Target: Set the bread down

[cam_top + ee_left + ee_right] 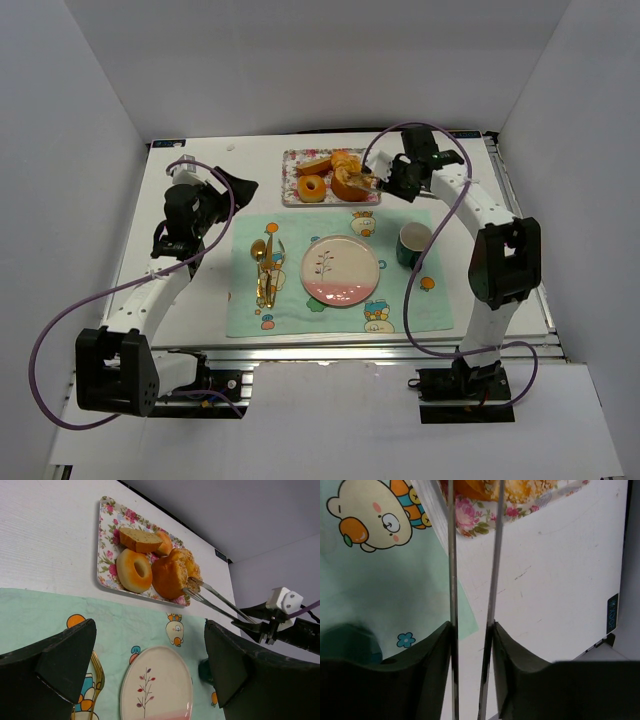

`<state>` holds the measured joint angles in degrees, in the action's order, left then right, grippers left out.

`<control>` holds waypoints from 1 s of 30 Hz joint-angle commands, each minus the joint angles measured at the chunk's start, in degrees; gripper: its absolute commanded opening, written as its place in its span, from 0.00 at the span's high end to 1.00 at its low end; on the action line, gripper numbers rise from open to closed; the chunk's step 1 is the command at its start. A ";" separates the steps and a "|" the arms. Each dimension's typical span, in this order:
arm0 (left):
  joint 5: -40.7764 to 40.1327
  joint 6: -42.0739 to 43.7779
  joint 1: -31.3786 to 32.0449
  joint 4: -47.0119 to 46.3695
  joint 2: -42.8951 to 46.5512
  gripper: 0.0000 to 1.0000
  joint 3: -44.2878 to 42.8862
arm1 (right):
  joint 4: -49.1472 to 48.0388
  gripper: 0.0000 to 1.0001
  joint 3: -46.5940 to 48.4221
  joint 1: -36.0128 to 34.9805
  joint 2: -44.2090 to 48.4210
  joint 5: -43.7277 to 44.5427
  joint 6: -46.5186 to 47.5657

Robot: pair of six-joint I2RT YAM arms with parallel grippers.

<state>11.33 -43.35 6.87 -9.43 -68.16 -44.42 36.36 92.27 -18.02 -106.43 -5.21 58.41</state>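
Right hand (472, 630): clenched on thin steel tongs (451, 555), a pad pressing each arm near the handle end. The arms run out almost parallel with a narrow gap between them.

Tong tips: at the right flank of the round golden-brown bun (169, 575), touching its crumbly edge. Cannot tell whether the bite is firm or only a nip at the crust.

Bun: not lifted. It lies on the rectangular floral tray (105, 540) at the far side of the white bench (250, 170), pressed against a pale ring doughnut (134, 570), with a tan slice of loaf (140, 539) just behind.

Handling, as judged: light, soft, loose crumb on top. Springy tongs will dent it, and an edge grip may tear it or let it swing. Better to straddle it low across the widest part with modest squeeze. Smooth steel may slip on the crust.

Nearer: round white-and-pink plate (340, 270), bare, on a mint-green placemat (400, 300); likely destination. Dark green mug (413, 245) just right of the plate, gold cutlery (265, 265) to its left.

Left hand (150, 630): released, jaws wide, holding nothing, over the bare bench left of the tray.
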 commanded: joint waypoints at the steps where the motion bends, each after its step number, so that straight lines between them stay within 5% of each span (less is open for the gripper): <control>1: 0.09 0.55 0.16 -0.24 1.45 0.02 -0.40 | 1.25 0.62 3.35 0.18 -1.32 1.61 1.61; 8: -0.52 0.20 0.16 -0.15 3.12 0.02 0.83 | 1.96 0.91 3.62 0.18 0.61 -0.23 1.44; 12: -0.26 0.11 0.16 -0.32 3.30 0.02 0.83 | 1.52 0.99 3.62 0.27 2.10 -1.99 -0.14; 22: -0.08 0.38 0.16 0.03 3.65 0.02 0.74 | -1.56 1.00 2.13 0.44 8.96 -6.38 -2.87; 30: -0.35 0.38 0.07 0.20 4.97 0.02 1.79 | 0.20 1.00 -8.40 0.44 20.63 -13.84 0.12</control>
<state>11.29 -43.38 6.87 -9.04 -65.69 -43.53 37.47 86.46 -17.96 -90.91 -13.37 57.25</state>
